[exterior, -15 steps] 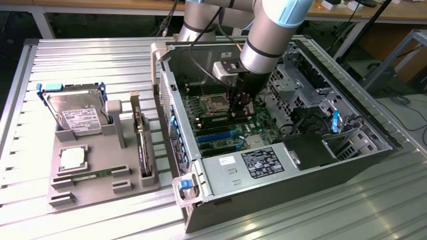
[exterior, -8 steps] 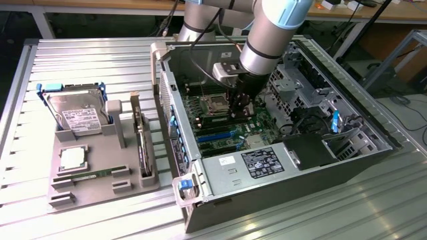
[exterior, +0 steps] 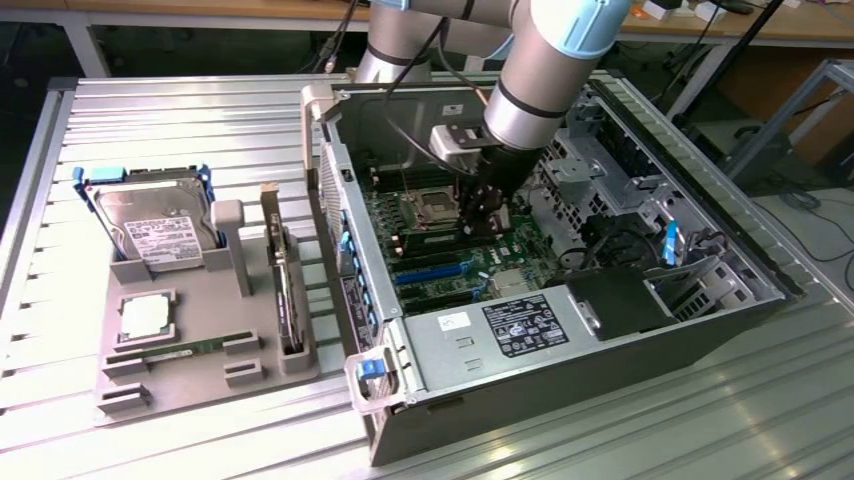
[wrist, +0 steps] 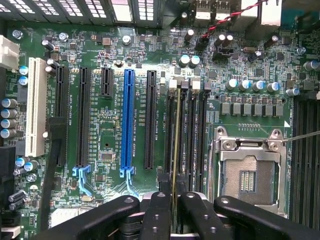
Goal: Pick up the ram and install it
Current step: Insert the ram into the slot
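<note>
My gripper (exterior: 483, 222) reaches down into the open computer case (exterior: 561, 330), just above the motherboard (exterior: 461, 275). In the wrist view the ram (wrist: 176, 145) shows edge-on as a thin strip. It runs from between the two black fingers (wrist: 158, 212) along the black memory slots (wrist: 192, 135) beside the processor socket (wrist: 247, 175). The gripper (wrist: 175, 217) is shut on that ram. I cannot tell whether the stick is seated in a slot or just above it. A second, alike ram (exterior: 187, 350) lies in the grey holder tray (exterior: 254, 385).
On the tray at the exterior view's left are a hard drive (exterior: 160, 235), a square silver processor (exterior: 147, 315) and a long expansion card (exterior: 283, 290) on edge. A blue slot (wrist: 128, 120) and several black slots flank the memory slots. Case walls and cables surround the arm.
</note>
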